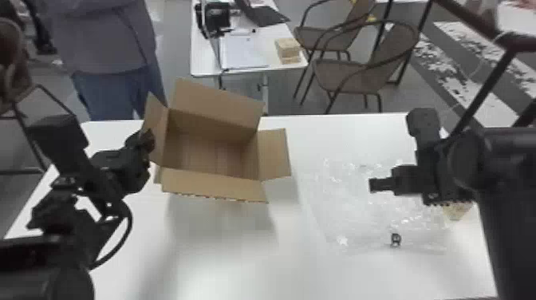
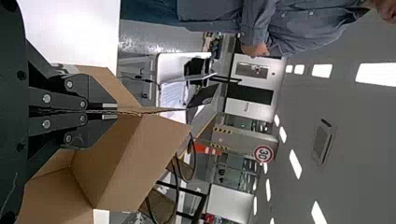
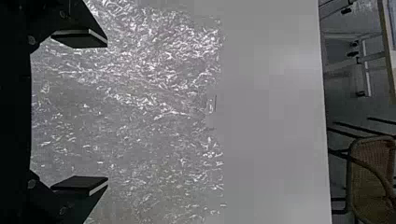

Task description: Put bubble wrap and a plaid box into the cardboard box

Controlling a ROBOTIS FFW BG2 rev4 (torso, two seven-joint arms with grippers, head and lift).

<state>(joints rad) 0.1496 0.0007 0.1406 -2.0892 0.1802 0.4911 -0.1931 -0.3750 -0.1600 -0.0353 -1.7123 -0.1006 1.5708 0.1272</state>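
Fingers of the black left gripper pinched a flap of the empty brown cardboard box; the black right gripper, spread wide, holding nothing, hung above clear bubble wrap. Something pale tan, perhaps the plaid box, lay partly hidden nearby. Both items awaited loading.
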